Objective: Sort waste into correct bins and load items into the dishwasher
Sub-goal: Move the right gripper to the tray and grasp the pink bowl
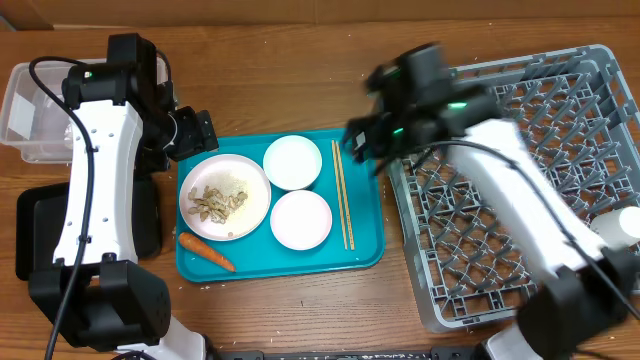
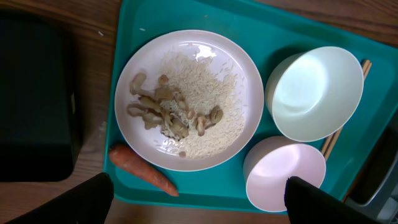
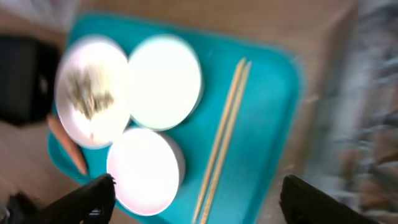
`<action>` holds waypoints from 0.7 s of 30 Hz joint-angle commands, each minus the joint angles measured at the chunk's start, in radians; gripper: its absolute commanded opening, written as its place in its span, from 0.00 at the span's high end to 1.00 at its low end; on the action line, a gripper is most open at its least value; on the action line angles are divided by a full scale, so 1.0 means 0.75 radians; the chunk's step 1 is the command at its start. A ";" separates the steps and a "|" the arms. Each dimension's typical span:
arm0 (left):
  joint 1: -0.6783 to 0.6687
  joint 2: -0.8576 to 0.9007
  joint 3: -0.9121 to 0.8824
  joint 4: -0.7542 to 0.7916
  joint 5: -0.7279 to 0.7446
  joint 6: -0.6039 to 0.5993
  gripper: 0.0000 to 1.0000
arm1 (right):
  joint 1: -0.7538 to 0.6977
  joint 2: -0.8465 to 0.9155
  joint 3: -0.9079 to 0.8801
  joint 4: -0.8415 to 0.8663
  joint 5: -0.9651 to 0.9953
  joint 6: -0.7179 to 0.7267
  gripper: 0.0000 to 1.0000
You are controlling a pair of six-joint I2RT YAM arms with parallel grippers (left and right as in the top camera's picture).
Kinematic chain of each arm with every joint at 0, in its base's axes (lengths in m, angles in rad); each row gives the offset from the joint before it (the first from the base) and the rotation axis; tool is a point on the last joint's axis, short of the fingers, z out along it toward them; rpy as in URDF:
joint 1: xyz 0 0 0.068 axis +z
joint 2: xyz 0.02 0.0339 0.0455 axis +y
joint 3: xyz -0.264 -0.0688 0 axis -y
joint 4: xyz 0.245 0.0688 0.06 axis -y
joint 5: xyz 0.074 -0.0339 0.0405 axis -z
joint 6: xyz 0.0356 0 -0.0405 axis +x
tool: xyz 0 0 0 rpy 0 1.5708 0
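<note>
A white plate (image 1: 224,197) with rice bits and nut-shell scraps (image 2: 174,112) lies on the teal tray (image 1: 365,235). Beside it are a white bowl, a pale pink bowl, two chopsticks (image 1: 342,195) and an orange carrot (image 1: 207,252). My left gripper (image 2: 199,211) is open and empty above the tray's left edge. My right gripper (image 3: 199,205) is open and empty, above the tray's right side near the chopsticks (image 3: 224,130); its view is blurred. The grey dish rack (image 1: 530,200) is on the right, with a white cup (image 1: 620,225) at its right edge. No wrappers are in view.
A clear tub (image 1: 25,115) stands at the far left. A black tray (image 1: 35,230) lies in front of it, partly hidden by my left arm. The black tray also shows in the left wrist view (image 2: 34,99). The table is bare wood.
</note>
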 commanded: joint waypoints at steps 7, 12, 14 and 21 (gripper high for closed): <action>-0.009 -0.026 -0.015 -0.004 -0.024 -0.014 0.10 | 0.248 0.258 0.009 -0.115 0.039 -0.004 0.29; -0.009 -0.026 -0.015 -0.004 -0.024 -0.015 0.10 | 0.300 0.332 -0.020 -0.123 0.070 0.006 0.34; -0.009 -0.026 -0.015 -0.004 -0.024 -0.015 0.10 | 0.308 0.366 -0.028 -0.128 0.073 0.006 0.38; -0.009 -0.026 -0.015 -0.004 -0.024 -0.015 0.10 | 0.316 0.454 -0.034 -0.129 0.075 0.006 0.60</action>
